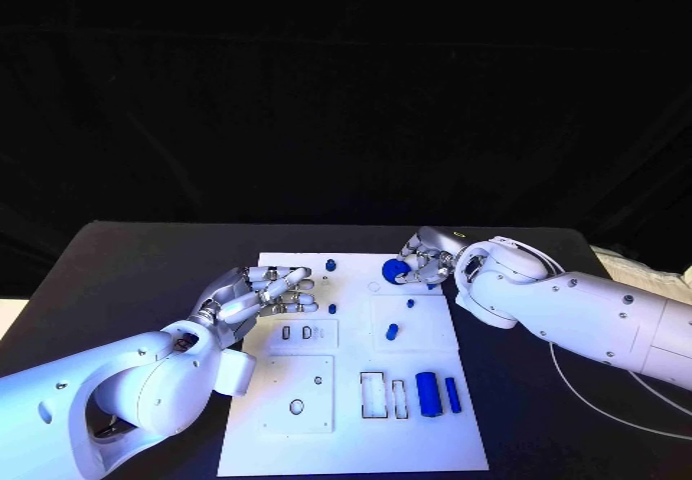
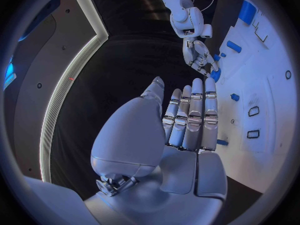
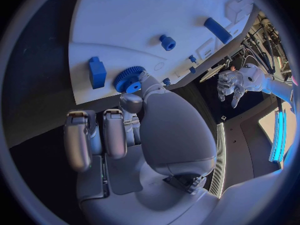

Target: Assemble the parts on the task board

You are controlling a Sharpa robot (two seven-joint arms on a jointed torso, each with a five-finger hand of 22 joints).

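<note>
The white task board (image 1: 353,440) lies in the middle of the black table. My right hand (image 1: 428,262) is over the board's far right corner and pinches a blue gear (image 1: 392,269) just above the plate. In the right wrist view the gear (image 3: 129,80) sits at the thumb tip of that hand (image 3: 150,130), next to a blue block (image 3: 97,72). My left hand (image 1: 267,292) hovers over the board's far left part, fingers stretched out, holding nothing. The left wrist view shows its fingers (image 2: 190,117) straight and the right hand (image 2: 199,55) with the gear (image 2: 215,75).
A thick blue cylinder (image 1: 427,392) and a thin blue bar (image 1: 453,395) lie at the board's near right beside rectangular slots (image 1: 374,394). Small blue pegs (image 1: 330,264) (image 1: 411,303) (image 1: 392,329) stand on the board. A white cable (image 1: 606,410) runs along the table's right side.
</note>
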